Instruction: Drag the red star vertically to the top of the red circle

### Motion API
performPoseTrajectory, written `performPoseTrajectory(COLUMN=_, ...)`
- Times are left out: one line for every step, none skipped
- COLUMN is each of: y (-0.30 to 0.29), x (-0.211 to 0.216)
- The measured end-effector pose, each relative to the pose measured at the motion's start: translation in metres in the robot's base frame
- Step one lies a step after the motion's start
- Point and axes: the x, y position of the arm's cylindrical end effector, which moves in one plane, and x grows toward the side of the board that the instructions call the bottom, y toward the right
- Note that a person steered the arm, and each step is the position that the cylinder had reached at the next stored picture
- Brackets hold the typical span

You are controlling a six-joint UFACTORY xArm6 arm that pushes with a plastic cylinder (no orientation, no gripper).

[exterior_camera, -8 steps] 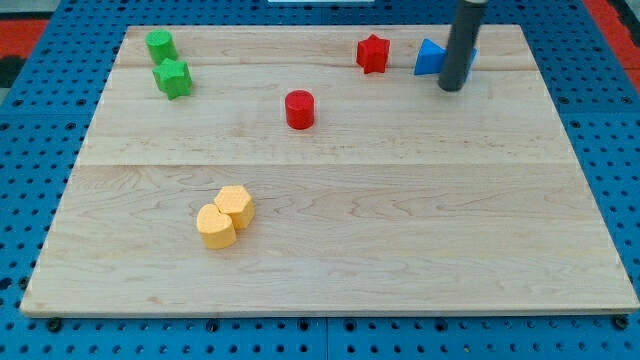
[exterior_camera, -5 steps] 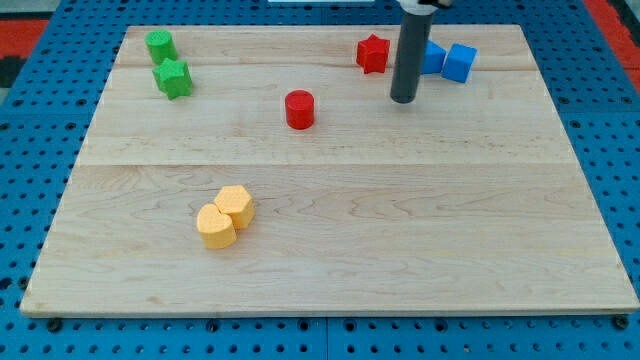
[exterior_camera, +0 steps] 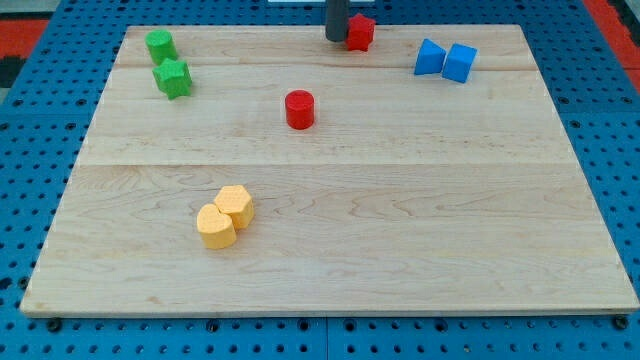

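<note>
The red star (exterior_camera: 360,31) sits near the board's top edge, up and to the right of the red circle (exterior_camera: 299,109), which lies left of the board's centre in the upper half. My tip (exterior_camera: 336,38) stands right against the star's left side, at the view's top. The rod's upper part runs out of the frame.
A green cylinder (exterior_camera: 159,45) and a green star-like block (exterior_camera: 172,77) sit at the top left. A blue triangle (exterior_camera: 430,57) and a blue cube (exterior_camera: 459,62) sit at the top right. Two yellow blocks (exterior_camera: 225,216) touch each other at the lower left. The wooden board (exterior_camera: 400,220) lies on a blue pegboard.
My tip has swung from the right, by the blue blocks, leftwards and up to the star's left side. The red star has shifted up and a little left towards the board's top edge.
</note>
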Motion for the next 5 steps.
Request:
performPoseTrajectory(y=0.004, x=-0.006)
performPoseTrajectory(y=-0.002, x=-0.004)
performPoseTrajectory(y=-0.003, x=-0.006)
performPoseTrajectory(y=0.012, x=0.008)
performPoseTrajectory(y=0.039, x=0.047)
